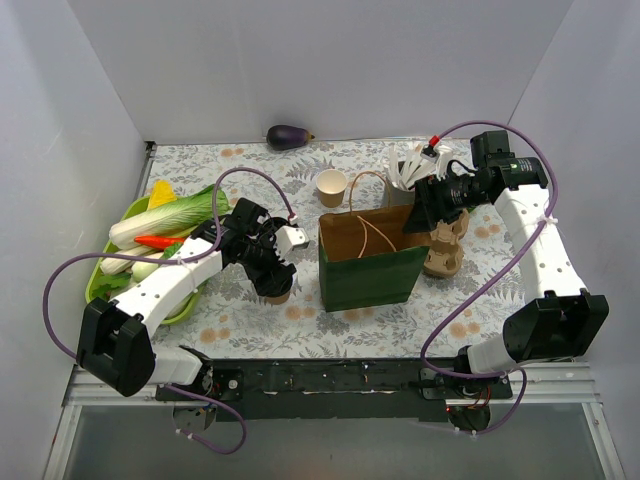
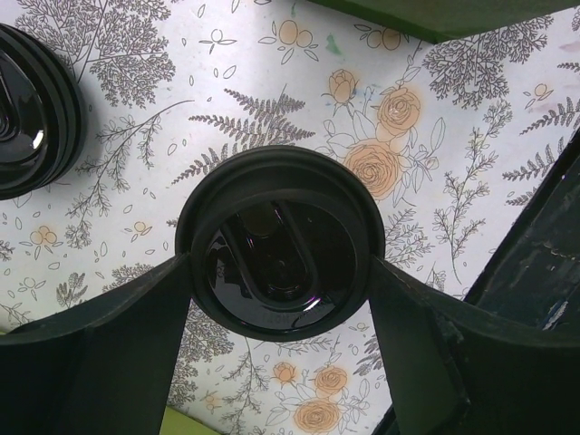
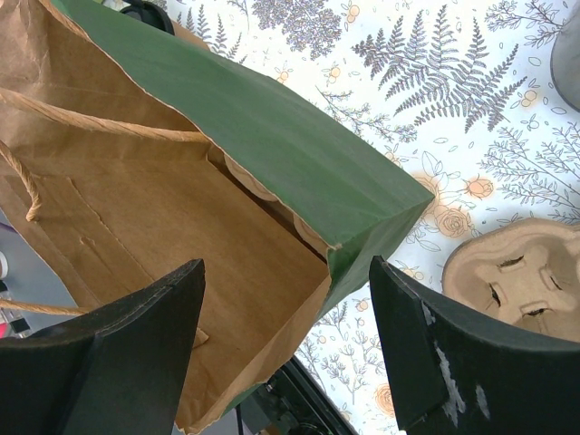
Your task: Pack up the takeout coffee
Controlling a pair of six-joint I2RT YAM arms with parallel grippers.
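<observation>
Black-lidded, the takeout coffee (image 2: pixel 281 240) stands on the floral worktop (image 2: pixel 453 154), just left of the green paper bag (image 1: pixel 366 275). The left end effector (image 2: pixel 281 272) straddles its lid; whether the fingers (image 2: pixel 136 335) press it I cannot tell. The right end effector (image 3: pixel 285 272) hangs spread above the bag's open corner.

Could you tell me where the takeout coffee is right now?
The takeout coffee stands left of the green bag in the top view, flanked by the left gripper.

No readable txt, labels or nos. anywhere.
</observation>
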